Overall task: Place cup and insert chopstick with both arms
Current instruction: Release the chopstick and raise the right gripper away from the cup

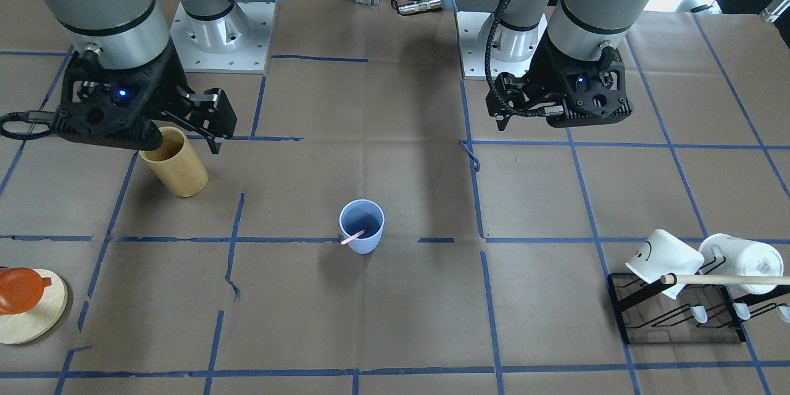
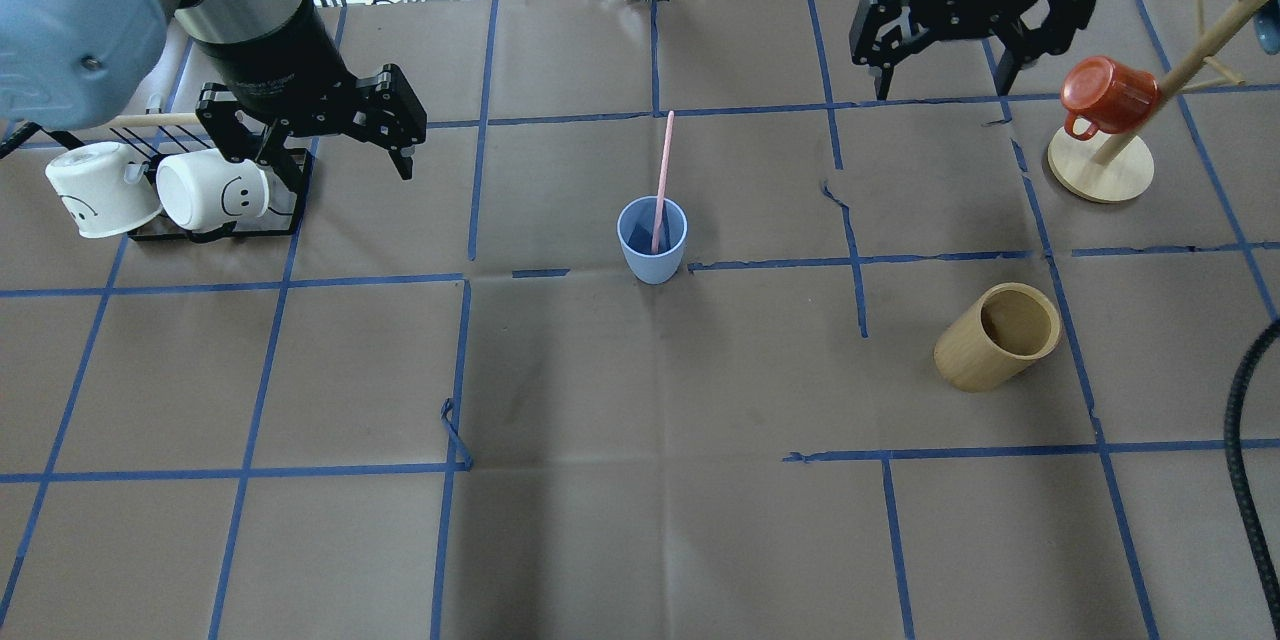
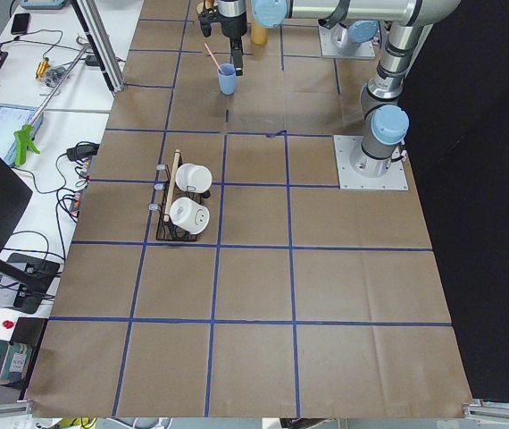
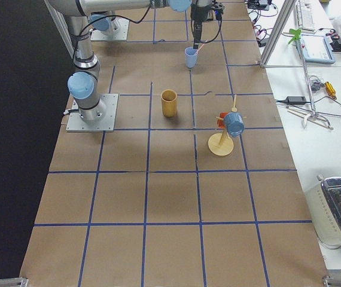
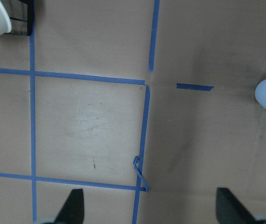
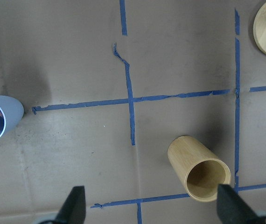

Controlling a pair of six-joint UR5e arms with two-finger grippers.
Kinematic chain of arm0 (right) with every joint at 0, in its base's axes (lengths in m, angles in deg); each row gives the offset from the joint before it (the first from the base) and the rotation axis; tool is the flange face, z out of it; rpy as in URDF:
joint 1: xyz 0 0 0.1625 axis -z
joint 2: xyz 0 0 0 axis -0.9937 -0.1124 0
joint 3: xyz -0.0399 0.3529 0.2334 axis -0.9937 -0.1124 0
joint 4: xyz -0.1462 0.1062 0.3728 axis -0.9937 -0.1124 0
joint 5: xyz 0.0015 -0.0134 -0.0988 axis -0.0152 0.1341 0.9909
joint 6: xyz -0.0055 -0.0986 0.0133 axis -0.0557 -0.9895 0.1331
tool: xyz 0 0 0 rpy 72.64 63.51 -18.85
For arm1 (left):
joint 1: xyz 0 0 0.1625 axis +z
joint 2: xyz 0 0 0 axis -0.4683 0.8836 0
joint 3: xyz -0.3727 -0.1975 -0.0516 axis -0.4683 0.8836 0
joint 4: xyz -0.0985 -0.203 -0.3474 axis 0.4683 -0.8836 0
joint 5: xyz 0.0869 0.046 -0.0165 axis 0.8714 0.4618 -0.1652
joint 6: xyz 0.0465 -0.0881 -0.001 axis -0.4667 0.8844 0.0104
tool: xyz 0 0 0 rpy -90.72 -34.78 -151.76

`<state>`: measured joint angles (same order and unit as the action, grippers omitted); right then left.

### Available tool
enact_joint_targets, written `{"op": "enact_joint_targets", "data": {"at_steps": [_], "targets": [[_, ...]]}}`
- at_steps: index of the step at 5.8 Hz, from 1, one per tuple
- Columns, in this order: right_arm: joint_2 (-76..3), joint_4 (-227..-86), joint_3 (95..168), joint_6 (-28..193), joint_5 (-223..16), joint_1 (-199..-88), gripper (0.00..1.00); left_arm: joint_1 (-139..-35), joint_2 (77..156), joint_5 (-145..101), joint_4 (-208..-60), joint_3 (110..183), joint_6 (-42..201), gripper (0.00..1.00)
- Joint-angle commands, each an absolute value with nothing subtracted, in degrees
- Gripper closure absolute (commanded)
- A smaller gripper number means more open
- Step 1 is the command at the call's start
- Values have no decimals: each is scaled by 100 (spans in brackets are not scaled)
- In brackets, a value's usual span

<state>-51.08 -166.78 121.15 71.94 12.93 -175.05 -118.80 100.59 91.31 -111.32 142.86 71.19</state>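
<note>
Overhead exterior view, left fingers [image 2: 404,142] spread wide, empty, right fingers [image 2: 884,78] likewise.

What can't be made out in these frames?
- Lower tip of the chopstick: hidden in every view, inside the blue cup.
- Part of the blue cup: cut off by the frame edge in both wrist views.
- Red mug: cut off by the left edge in the front-facing view.
- Fingers: only the tips show in the wrist views; the bottom edge cuts off the rest.

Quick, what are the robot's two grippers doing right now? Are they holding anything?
Left gripper: open, holding nothing.
Right gripper: open, holding nothing.
</note>
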Motion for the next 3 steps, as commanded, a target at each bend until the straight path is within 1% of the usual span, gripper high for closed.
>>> {"op": "enact_joint_targets", "data": {"at_steps": [1, 3], "targets": [[-5388, -16964, 12532, 7280, 1057, -17477, 0, -11880, 10057, 9133, -11132, 14300, 7115, 2], [-5379, -16964, 12488, 7272, 1081, -17477, 0, -11880, 10093, 9133, -11123, 14308, 7123, 2]]}}
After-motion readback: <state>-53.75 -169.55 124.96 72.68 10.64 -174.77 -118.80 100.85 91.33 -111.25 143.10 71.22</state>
